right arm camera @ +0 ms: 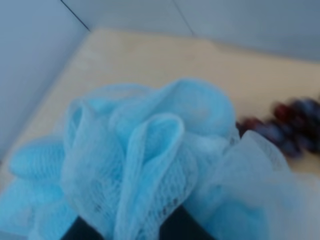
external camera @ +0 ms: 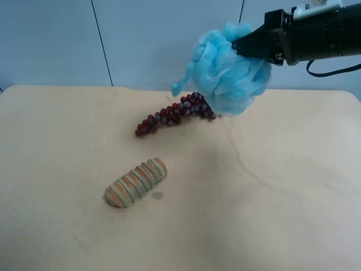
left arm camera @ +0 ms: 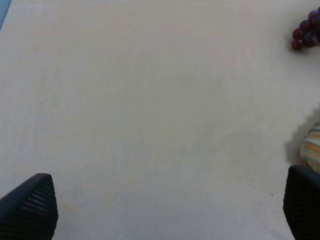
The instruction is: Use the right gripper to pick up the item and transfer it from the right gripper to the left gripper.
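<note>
Two views show the right pincer [external camera: 241, 45] clamping the pouf [external camera: 225, 76]; only a third shows the left pincer [left arm camera: 167, 205] spread.

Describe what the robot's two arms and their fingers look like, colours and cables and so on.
The right arm is black and boxy, tapering toward its tip, with a white block on top and a thin black cable looping beneath. On the left, only the fingers show: black, wedge-shaped, with a fine dotted texture.
</note>
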Robot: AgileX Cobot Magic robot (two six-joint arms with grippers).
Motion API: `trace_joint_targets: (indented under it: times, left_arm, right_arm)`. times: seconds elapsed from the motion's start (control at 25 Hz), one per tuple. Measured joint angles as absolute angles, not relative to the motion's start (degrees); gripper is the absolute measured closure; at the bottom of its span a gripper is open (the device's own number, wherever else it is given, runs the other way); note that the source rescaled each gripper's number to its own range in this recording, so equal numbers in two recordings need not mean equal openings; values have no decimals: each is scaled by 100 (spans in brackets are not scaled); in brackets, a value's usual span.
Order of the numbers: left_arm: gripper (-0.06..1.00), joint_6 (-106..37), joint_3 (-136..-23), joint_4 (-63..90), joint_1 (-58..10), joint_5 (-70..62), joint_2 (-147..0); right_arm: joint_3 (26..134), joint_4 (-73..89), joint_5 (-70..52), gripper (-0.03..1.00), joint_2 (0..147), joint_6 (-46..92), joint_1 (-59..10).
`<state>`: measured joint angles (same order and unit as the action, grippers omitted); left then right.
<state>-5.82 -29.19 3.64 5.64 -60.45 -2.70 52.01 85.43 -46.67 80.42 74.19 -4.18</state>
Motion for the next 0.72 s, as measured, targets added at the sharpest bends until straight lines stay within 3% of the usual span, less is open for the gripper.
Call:
trace_joint_targets:
  times: [0.28, 0.72]
  left_arm:
    - [-1, -582, -2919, 364, 564, -6045, -270]
    - [-1, -582, -2919, 364, 564, -6045, -270]
  right_arm:
    - [5201, 9835, -5188, 95, 8042, 8405, -467]
    - [5751, 9915, -4835, 95, 8506, 8825, -1457]
